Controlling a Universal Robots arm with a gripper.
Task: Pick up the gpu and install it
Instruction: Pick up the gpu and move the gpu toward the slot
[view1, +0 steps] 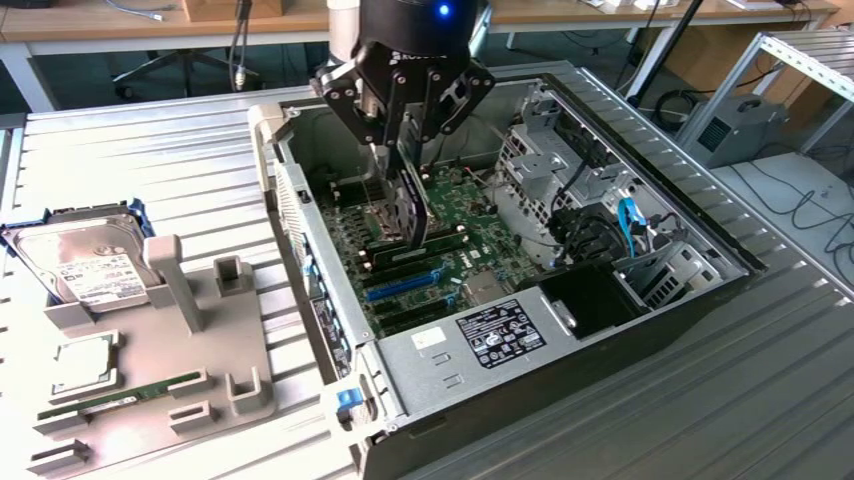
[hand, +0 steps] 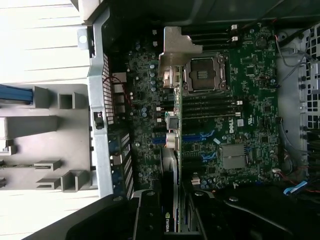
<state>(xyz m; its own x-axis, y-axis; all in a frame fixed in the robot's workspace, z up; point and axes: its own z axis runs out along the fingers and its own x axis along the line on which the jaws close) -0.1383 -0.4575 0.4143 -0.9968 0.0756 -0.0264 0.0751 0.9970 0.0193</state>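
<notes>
I am looking down at an open computer case (view1: 667, 290) lying on its side on a ribbed metal table (view1: 160, 160). My gripper (view1: 400, 195) reaches down into the case from above. Its jaws are clamped on the graphics card (view1: 411, 215), one finger on each flat face. The card is thin and black and stands on edge, upright, over the green motherboard (view1: 470, 235). Its lower edge is well above the board. It touches no slot.

In the wrist view the graphics card (hand: 171, 165) is seen edge-on, running away from the gripper (hand: 172, 222) across the motherboard (hand: 250, 100). Its silvery metal bracket (hand: 177, 47) is at the far end, near the case wall (hand: 100, 75). The empty processor socket (hand: 205, 75) sits just beside the card's line, and a small silver heat sink (hand: 234, 156) lies further off.

At the case's near end is a labelled power supply (view1: 497, 335).

On the exterior view's left, well apart from the case, a grey holder tray (view1: 200, 330) rests on the table. A silver hard drive (view1: 83, 268) sits at its far end, a square processor chip (view1: 83, 360) nearer, and a slim green memory stick (view1: 120, 397) lies flat near the front.
</notes>
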